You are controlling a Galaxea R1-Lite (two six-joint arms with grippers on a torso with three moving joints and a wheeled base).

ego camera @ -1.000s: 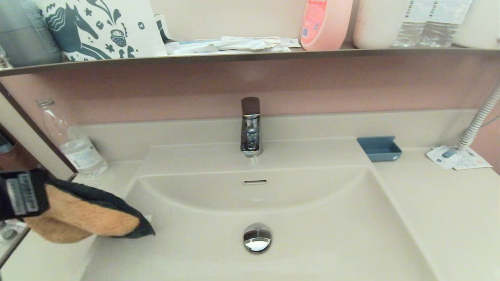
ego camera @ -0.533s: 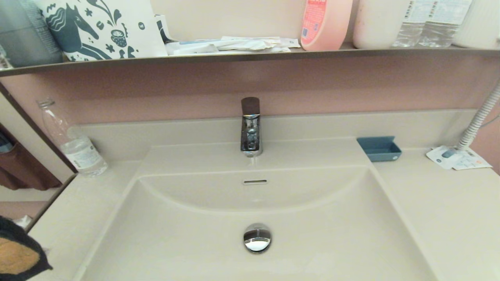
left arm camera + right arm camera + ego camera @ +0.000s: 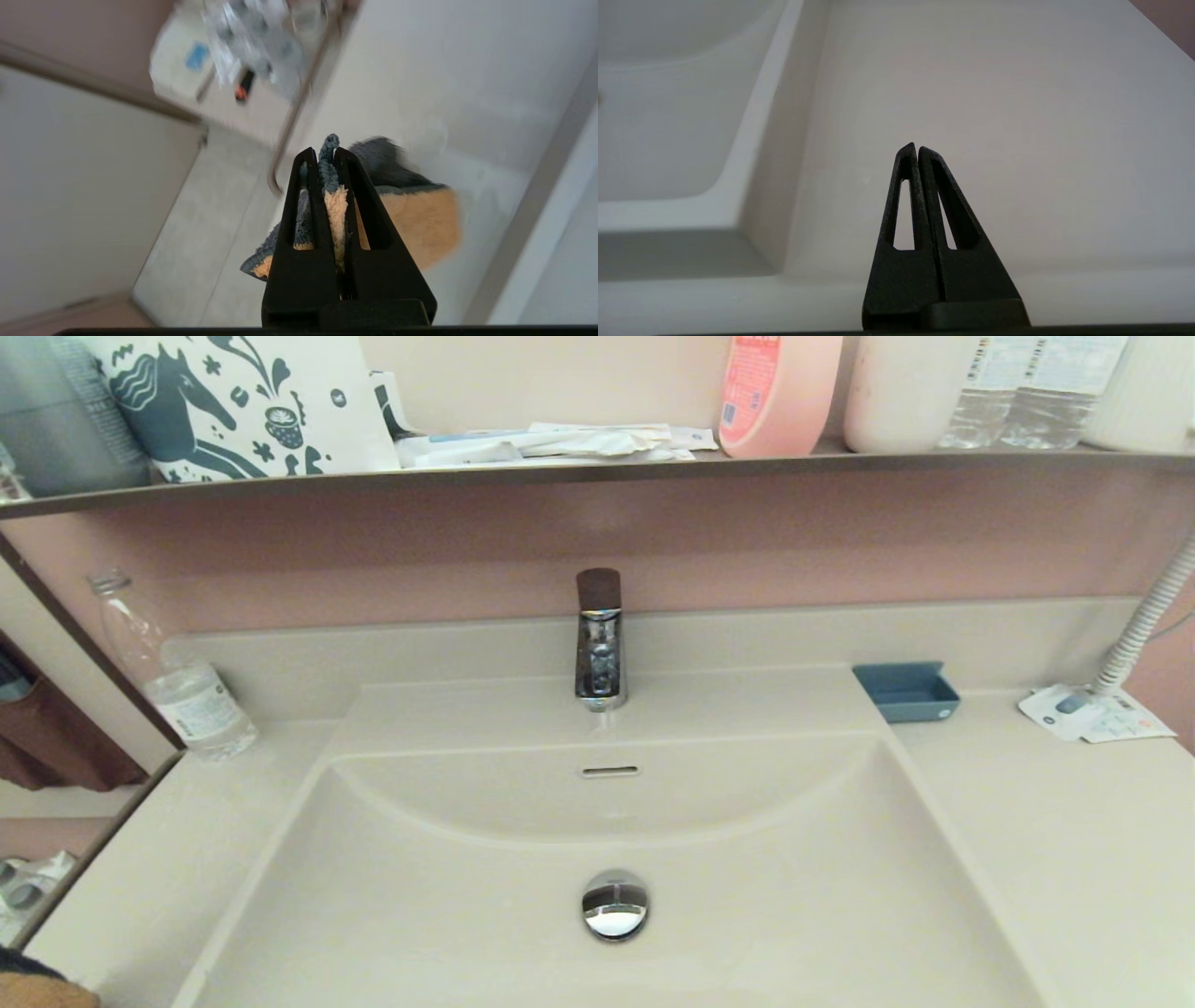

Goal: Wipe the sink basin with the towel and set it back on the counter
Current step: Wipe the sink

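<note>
The beige sink basin [image 3: 448, 915] with its chrome drain plug [image 3: 614, 905] and slot overflow [image 3: 610, 771] fills the middle of the head view. The orange-tan towel [image 3: 416, 224], edged in dark grey-blue, hangs pinched in my left gripper [image 3: 327, 151], which is shut on it above the counter [image 3: 420, 93] near its left end. In the head view only a sliver of the towel [image 3: 37, 989] shows at the bottom left corner. My right gripper [image 3: 916, 148] is shut and empty, parked over the counter [image 3: 994, 93] right of the basin [image 3: 668, 116].
A chrome faucet [image 3: 598, 644] stands behind the basin. A clear bottle [image 3: 177, 681] sits at the back left, a blue dish [image 3: 906, 689] and papers [image 3: 1092, 712] at the back right. A shelf [image 3: 597, 471] with bottles runs above. A floor drop lies left of the counter.
My left gripper with the towel has moved from beside the basin's left rim down and leftward, almost out of the head view. The right arm has not moved.
</note>
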